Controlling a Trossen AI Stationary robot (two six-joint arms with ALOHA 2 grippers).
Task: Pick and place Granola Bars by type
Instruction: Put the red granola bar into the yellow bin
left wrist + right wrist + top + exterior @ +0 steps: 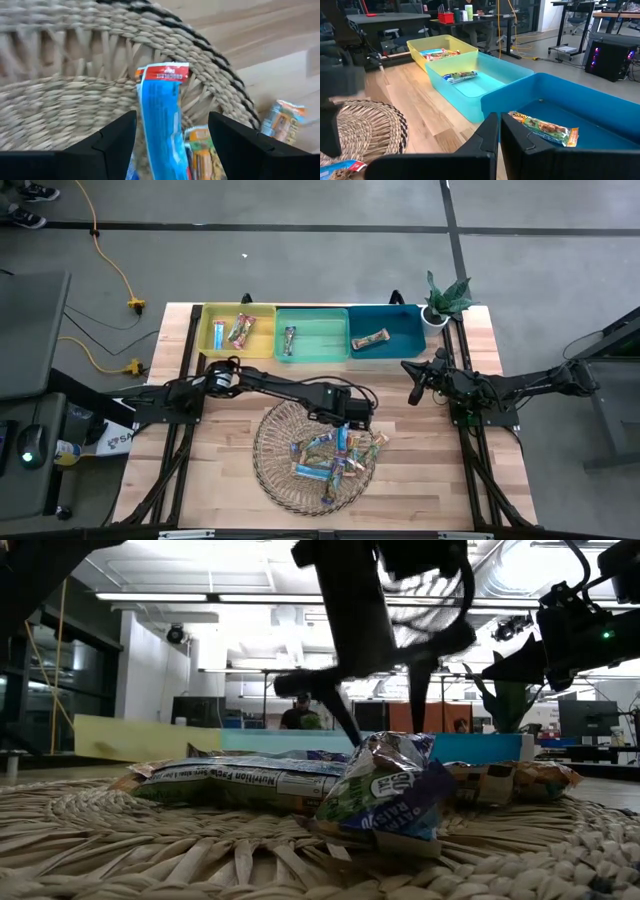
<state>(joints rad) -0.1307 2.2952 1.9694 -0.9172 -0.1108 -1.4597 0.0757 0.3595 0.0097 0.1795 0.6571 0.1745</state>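
Granola Bars (330, 457) heaped mid-plate (275, 480), left gripper (167, 132) jaws spread astride a blue bar (160, 120), right gripper (499, 132) jaws closed.

My view from above: light wooden table (220, 480), plank top, black frame rails along both sides. Directly on it, along far edge, three bins touching in row: yellow bin (237, 330) at left, green bin (311, 333) in middle, teal bin (387, 328) at right. Small potted plant (444, 300) just beside teal bin, at far right corner. Round wicker plate (275, 455) sits near middle of table, toward near edge, well apart from bins. I see both arm bases mounted at table sides.
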